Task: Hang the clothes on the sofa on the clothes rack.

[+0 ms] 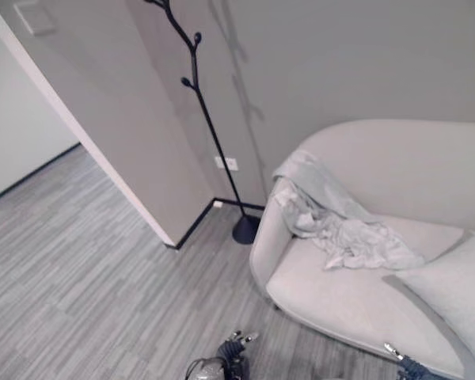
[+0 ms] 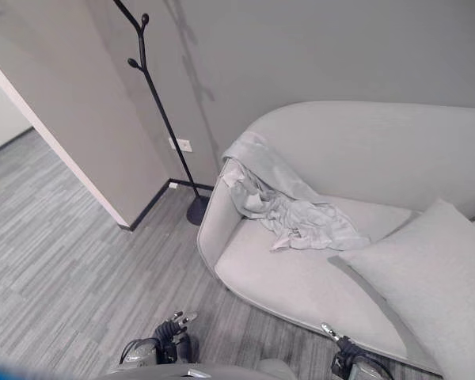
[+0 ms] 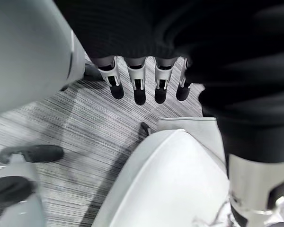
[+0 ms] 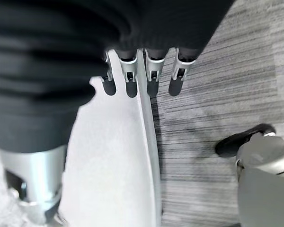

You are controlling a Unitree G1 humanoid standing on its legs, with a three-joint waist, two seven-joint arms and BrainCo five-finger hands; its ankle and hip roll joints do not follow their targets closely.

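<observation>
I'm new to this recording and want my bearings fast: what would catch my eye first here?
A crumpled pale grey garment lies draped over the armrest and seat at the left end of a light sofa. A thin black clothes rack stands bare in the wall corner just beyond that armrest. Both hands hang low and empty, the left hand over the floor, the right hand by the sofa's front edge.

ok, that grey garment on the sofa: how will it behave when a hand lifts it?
Likely floppy: the garment lies crumpled, draped over the sofa arm. Probably light, since its folds look thin. It may sag and trail when lifted.
</observation>
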